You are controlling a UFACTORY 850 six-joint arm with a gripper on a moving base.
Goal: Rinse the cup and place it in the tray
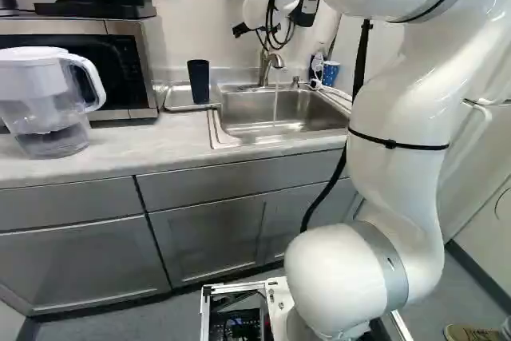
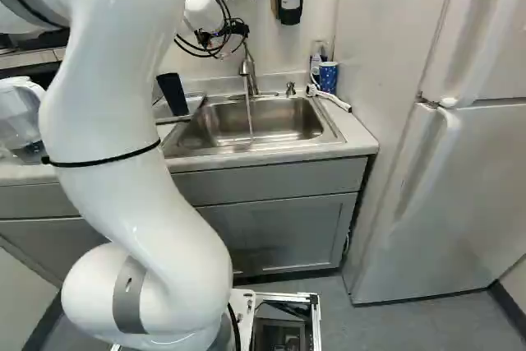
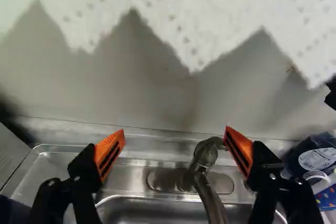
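Observation:
My gripper [image 2: 237, 29] hangs above the sink near the wall, partly hidden by cables. In the wrist view the gripper [image 3: 175, 151] is open, its orange pads wide apart with nothing held; the faucet [image 3: 206, 156] lies beyond and below them. A dark cup [image 1: 199, 81] stands on the metal tray [image 1: 177, 98] left of the sink. A blue patterned cup [image 2: 328, 77] stands at the sink's back right corner. Water runs from the faucet [image 1: 273, 60] into the sink [image 1: 233, 140].
A water pitcher [image 1: 48, 105] stands on the counter [image 1: 120, 153] before the microwave [image 1: 120, 69]. Beside the blue cup are a bottle [image 2: 316, 63] and a white sprayer or handle [image 2: 335, 101]. A refrigerator [image 2: 460, 195] rises at the right. White paper hangs on the wall [image 3: 210, 14].

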